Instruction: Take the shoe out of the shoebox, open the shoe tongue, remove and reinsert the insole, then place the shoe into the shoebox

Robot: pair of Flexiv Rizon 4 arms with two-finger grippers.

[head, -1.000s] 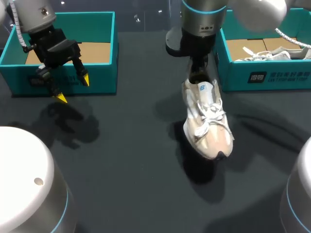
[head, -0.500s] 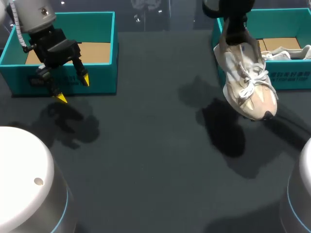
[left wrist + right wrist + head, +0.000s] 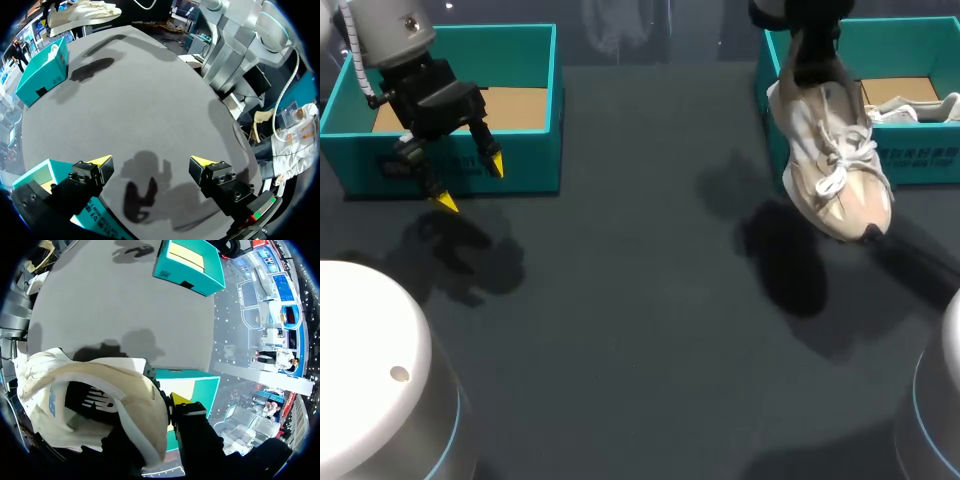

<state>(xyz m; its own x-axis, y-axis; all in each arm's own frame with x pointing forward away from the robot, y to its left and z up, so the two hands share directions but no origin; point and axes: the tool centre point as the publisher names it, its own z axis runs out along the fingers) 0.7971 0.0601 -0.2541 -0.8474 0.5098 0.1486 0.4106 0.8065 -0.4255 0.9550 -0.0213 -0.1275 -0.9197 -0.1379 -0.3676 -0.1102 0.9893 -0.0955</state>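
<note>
A white and beige shoe [image 3: 830, 165] with white laces hangs toe-down in the air, just in front of the teal shoebox [image 3: 840, 150] at the back right. My right gripper [image 3: 810, 72] is shut on its heel collar. In the right wrist view one yellow fingertip [image 3: 179, 400] presses outside the shoe's collar [image 3: 145, 405], and the other finger is hidden inside the shoe. A second shoe [image 3: 910, 108] lies in that box. My left gripper [image 3: 470, 184] hangs open in front of the left teal box [image 3: 520, 160], with nothing between its fingers [image 3: 102, 161].
The left teal box [image 3: 47, 175] has a brown cardboard floor and holds nothing that I can see. The dark grey table [image 3: 640, 320] stretches between the two boxes. The white bases of my arms [image 3: 370, 370] fill the near corners.
My right arm has carried the shoe from the table's middle to the right and back, up to the front of the right shoebox. The left arm has not moved.
</note>
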